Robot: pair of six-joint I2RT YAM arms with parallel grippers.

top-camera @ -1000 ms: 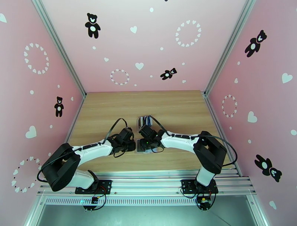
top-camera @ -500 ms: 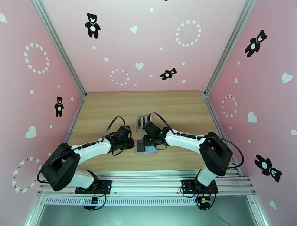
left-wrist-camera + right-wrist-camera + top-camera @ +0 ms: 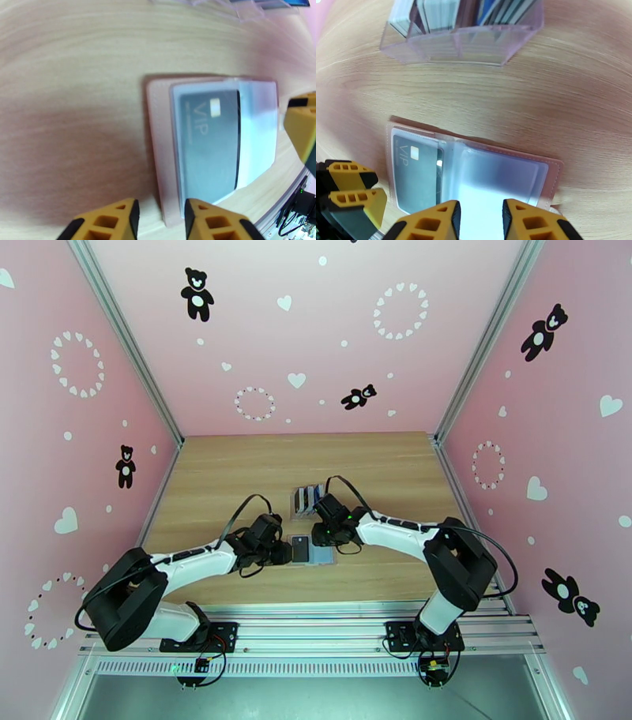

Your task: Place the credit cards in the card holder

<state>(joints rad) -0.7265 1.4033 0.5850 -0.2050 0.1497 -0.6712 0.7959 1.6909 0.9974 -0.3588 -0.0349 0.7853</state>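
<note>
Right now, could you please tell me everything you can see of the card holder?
The card holder is a pink, leather-looking booklet lying open and flat on the wooden table, near a clear card stand. Clear plastic sleeves cover its inside; the left one holds a dark grey VIP card, the right one looks empty.
</note>
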